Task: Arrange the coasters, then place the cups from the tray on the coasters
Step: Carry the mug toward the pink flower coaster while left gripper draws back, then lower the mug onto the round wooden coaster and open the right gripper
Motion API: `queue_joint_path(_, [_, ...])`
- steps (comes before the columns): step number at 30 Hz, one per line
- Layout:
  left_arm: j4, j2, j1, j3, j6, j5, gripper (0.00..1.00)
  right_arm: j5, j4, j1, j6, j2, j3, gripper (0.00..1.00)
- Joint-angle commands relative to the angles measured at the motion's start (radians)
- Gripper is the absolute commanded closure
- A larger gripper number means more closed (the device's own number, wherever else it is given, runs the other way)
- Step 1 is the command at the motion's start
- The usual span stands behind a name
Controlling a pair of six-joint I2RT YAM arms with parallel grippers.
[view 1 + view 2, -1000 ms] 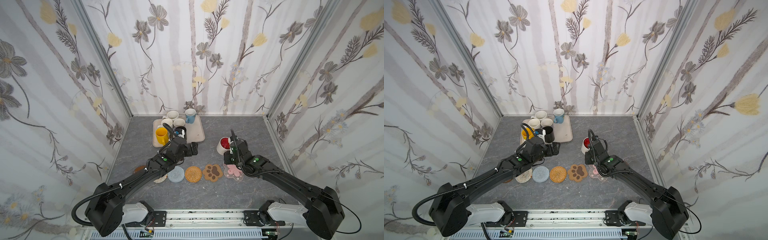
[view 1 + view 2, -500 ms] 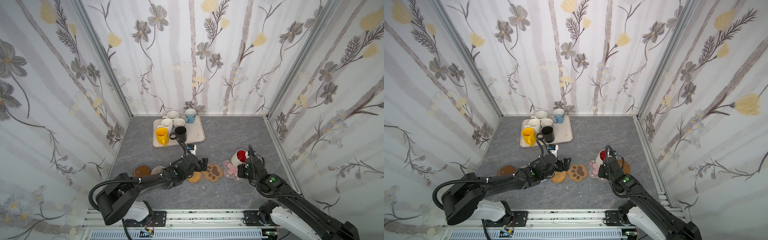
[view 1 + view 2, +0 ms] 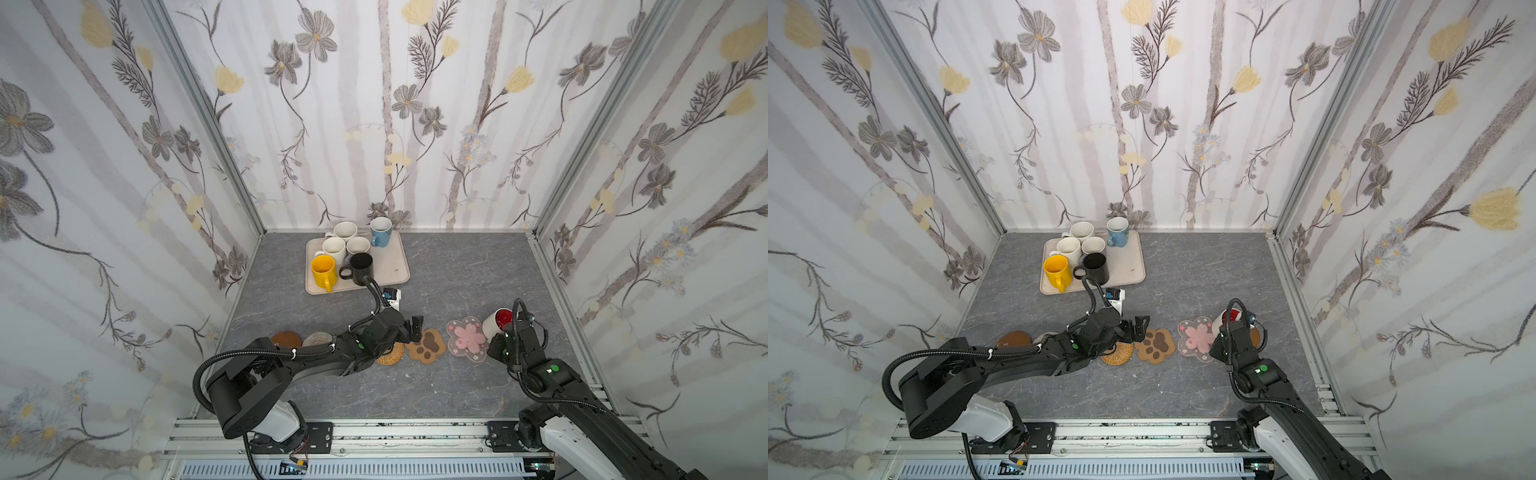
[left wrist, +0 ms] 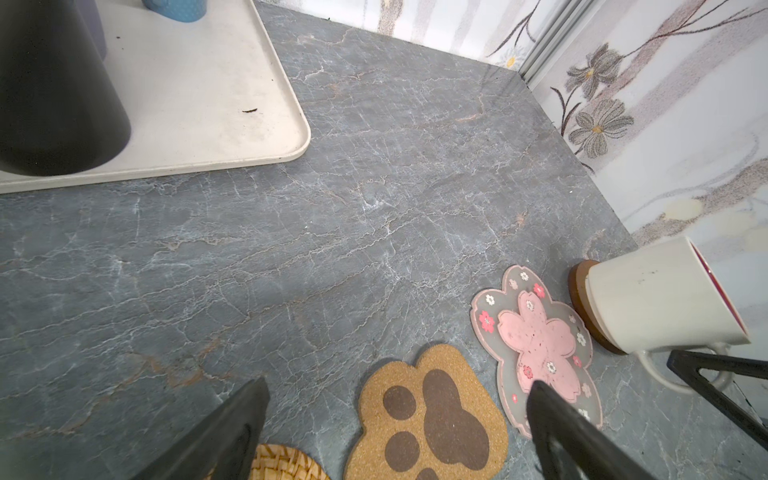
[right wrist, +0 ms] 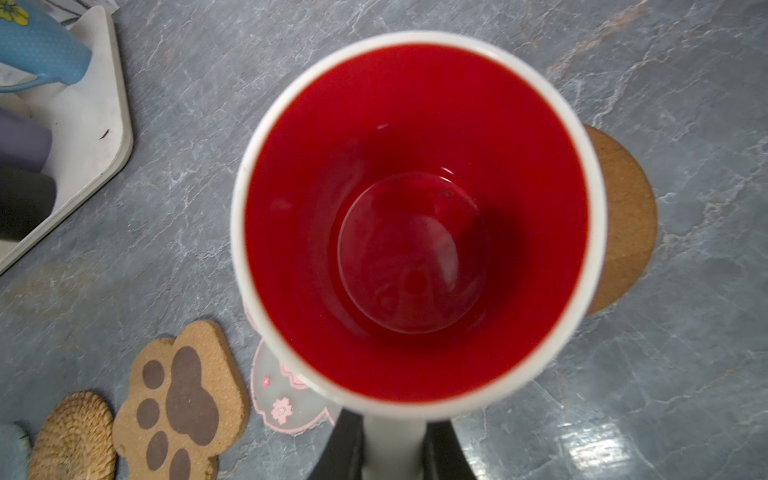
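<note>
Progress: coasters (image 3: 428,345) lay in a row toward the surface's near edge | right jaws pinched the handle of red-lined mug (image 3: 496,322), tilted over wooden disc (image 5: 623,220) by right edge | left jaws wide, empty | six cups (image 3: 332,249) sat unplaced on tray (image 3: 390,266), far edge.

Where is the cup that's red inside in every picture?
In a top view: red-lined mug low, right of centre.
In a top view: mug also low, right of centre.
Left wrist: mug at a brown disc.
Right wrist: mug fills the middle.
Shared landmark: pink blossom coaster beside it.
</note>
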Motion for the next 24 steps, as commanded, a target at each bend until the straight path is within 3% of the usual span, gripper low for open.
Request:
queue_joint_path(1, [0.034, 0.001, -0.001, 0.004, 0.018, -0.026, 0.00, 0.101, 0.053, -0.037, 0.022, 0.001, -0.006, 1.00])
queue_joint_path(11, [0.061, 0.000, 0.018, -0.017, 0.017, -0.008, 0.00, 0.141, 0.096, -0.140, -0.011, 0.062, -0.001, 1.00])
queue_joint_path(24, [0.067, -0.048, 0.064, -0.054, 0.020, 0.018, 0.00, 0.087, 0.128, -0.150, -0.025, 0.162, 0.028, 1.00])
